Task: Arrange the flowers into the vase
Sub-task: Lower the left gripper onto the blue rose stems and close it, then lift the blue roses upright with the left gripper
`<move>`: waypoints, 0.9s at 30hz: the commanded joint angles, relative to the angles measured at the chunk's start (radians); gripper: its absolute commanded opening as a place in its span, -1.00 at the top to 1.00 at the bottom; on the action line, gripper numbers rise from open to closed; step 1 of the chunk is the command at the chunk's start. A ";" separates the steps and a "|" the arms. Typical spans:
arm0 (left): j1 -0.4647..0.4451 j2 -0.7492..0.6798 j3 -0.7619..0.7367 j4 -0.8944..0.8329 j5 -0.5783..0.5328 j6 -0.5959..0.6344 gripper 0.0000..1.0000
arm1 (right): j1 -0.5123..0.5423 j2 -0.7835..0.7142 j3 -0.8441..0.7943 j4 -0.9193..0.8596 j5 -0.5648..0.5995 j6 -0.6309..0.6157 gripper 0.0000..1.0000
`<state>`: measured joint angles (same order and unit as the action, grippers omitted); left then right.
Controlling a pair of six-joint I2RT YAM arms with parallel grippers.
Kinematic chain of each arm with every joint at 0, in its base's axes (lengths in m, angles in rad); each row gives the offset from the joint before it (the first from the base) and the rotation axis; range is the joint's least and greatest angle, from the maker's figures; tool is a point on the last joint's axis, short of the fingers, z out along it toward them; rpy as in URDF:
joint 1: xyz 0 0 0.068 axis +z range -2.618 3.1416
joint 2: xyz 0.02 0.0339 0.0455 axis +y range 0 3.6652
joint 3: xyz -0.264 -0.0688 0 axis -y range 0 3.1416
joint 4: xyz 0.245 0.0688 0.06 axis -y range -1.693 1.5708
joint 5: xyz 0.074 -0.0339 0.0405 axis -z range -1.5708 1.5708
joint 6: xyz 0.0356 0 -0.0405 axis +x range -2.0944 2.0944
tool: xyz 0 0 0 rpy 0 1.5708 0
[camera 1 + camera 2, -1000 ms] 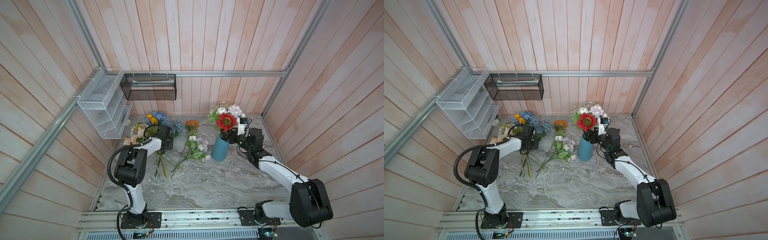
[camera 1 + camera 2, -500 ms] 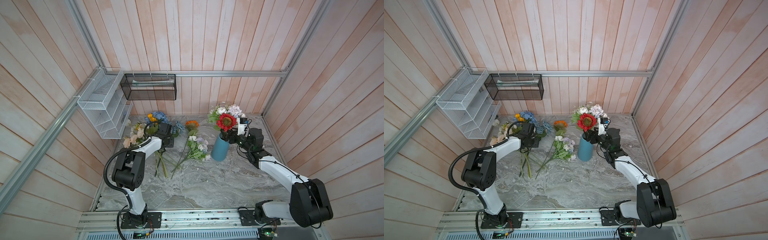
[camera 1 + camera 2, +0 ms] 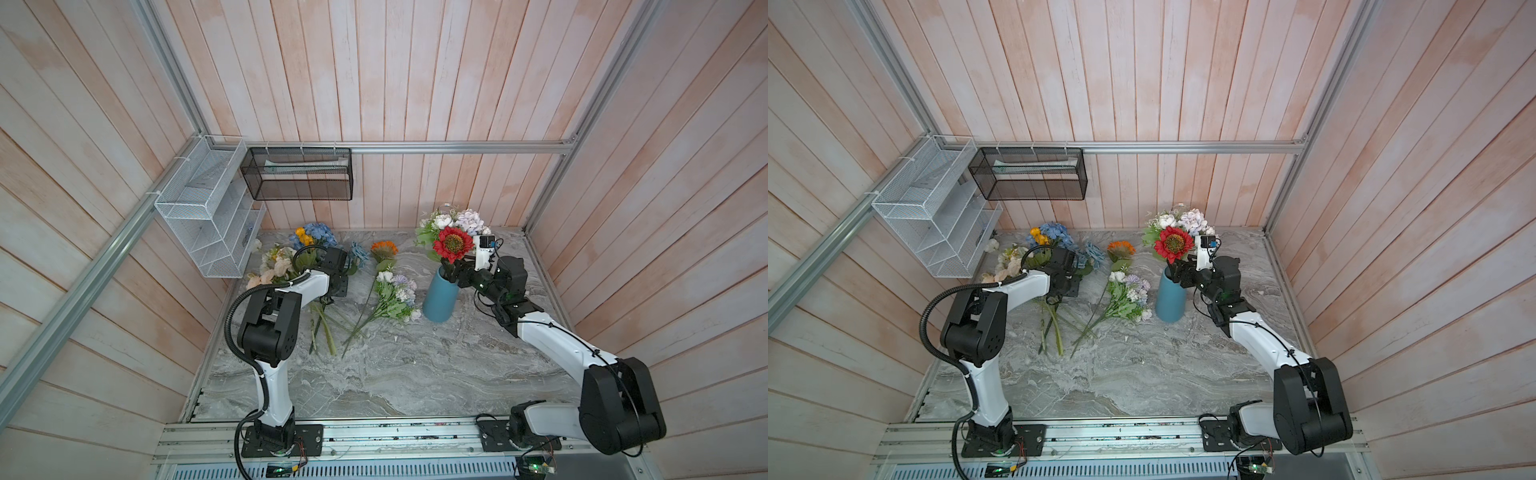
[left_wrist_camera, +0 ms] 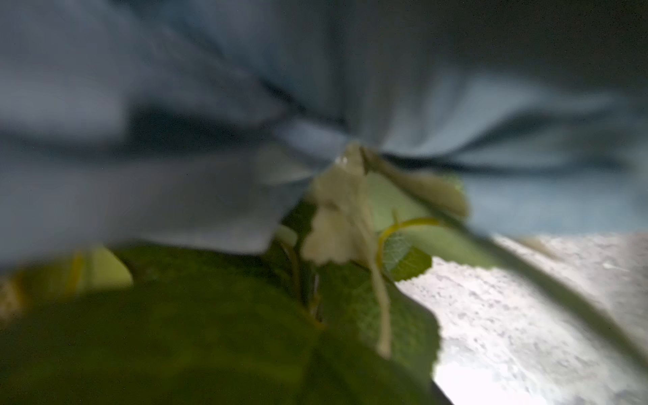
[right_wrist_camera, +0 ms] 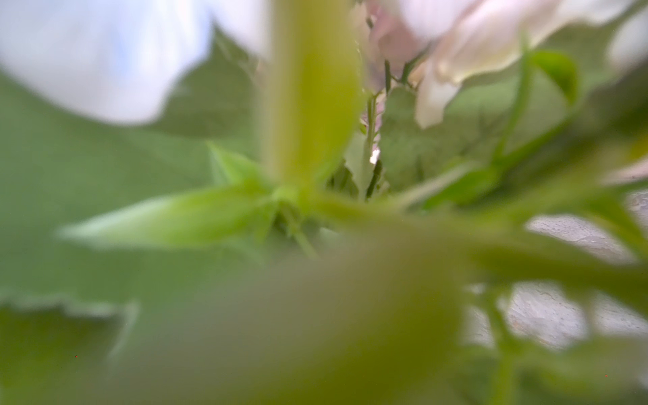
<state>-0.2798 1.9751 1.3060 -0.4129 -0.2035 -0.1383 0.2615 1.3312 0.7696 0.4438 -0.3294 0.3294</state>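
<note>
**Bench** (image 3: pixel 415 374): grey marble slab. Nothing on it has slid or rolled in the last second.

**Right arm:** it has not stirred. My right hand (image 3: pixel 456 272) sits at the mouth of the vase (image 3: pixel 438 299), in among the stalks. I cannot tell whether it is clenched or released, as its wrist view is only blurred green.

**Left arm:** the one thing that has changed. The elbow has drawn up and back a little. My left hand (image 3: pixel 336 266) has crept slightly deeper into the loose heap, toward the middle of the bench. Its wrist view fills with blue petals (image 4: pixel 175 140) and a green leaf (image 4: pixel 175 333), too close to focus. No fingers show, so I cannot tell whether it is grasping anything.

**Vase:** teal, upright, right of centre. It holds a red daisy (image 3: pixel 453 243), with white and lilac blooms (image 3: pixel 457 218) behind it. The contents match a second ago.

**Loose flowers** (image 3: pixel 332 324): lying flat, left of the vase, their stalks fanned toward the front.
- blue hydrangea (image 3: pixel 318 232)
- peach blooms (image 3: pixel 274 262)
- white-lilac sprig (image 3: pixel 395 291), just beside the vase
- orange daisy (image 3: pixel 384 248)

None of them is lifted.

**Reading:** no flower has reached the vase in this second. The only move is my left hand settling into the blue cluster, likely ahead of a pick. Most of the stock remains to be arranged.
</note>
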 commanded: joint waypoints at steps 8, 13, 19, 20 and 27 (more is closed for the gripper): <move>0.011 0.014 -0.033 -0.025 -0.046 -0.003 -0.14 | 0.007 -0.014 0.034 -0.011 0.009 -0.009 -0.56; 0.017 0.048 -0.023 -0.016 0.023 -0.010 0.09 | 0.007 -0.016 0.038 -0.017 0.008 -0.011 -0.56; 0.013 0.021 -0.024 0.005 0.082 -0.010 0.55 | 0.007 -0.018 0.039 -0.022 0.011 -0.012 -0.56; 0.010 0.012 -0.025 0.011 0.088 -0.009 0.60 | 0.007 -0.017 0.039 -0.021 0.010 -0.012 -0.56; -0.009 -0.061 -0.039 0.063 0.131 -0.007 0.84 | 0.007 -0.017 0.037 -0.022 0.011 -0.010 -0.56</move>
<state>-0.2764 1.9732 1.2812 -0.3889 -0.1188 -0.1436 0.2615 1.3312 0.7750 0.4400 -0.3294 0.3290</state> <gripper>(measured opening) 0.090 0.780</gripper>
